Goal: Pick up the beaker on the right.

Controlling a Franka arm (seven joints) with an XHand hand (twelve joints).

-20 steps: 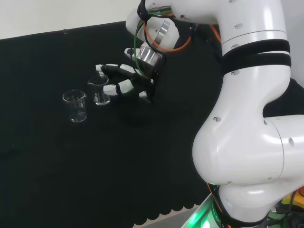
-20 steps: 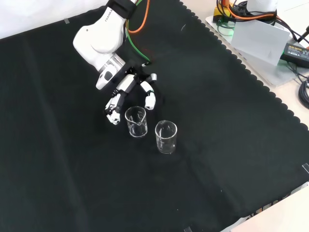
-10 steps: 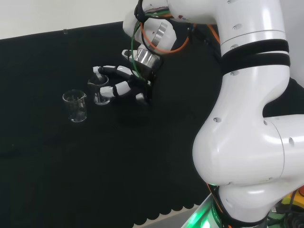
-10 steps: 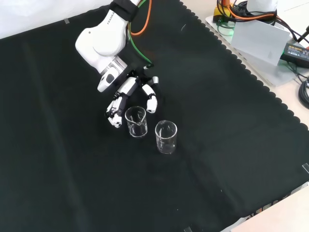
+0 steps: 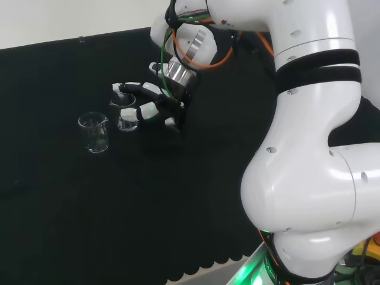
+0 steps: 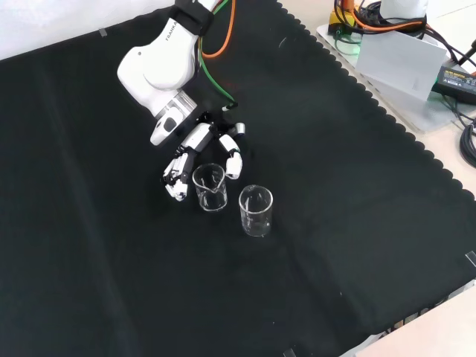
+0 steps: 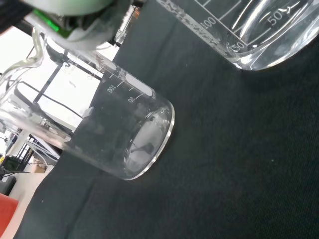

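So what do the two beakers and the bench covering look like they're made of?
Both the beaker by the hand and the other beaker look like clear glass, possibly plastic: see-through walls, bright rim highlights, printed white graduations in the wrist view. The bench covering looks like matte black cloth: no shine, and a scalloped cut edge.

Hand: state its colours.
The hand is black and white, clearest in the front view.
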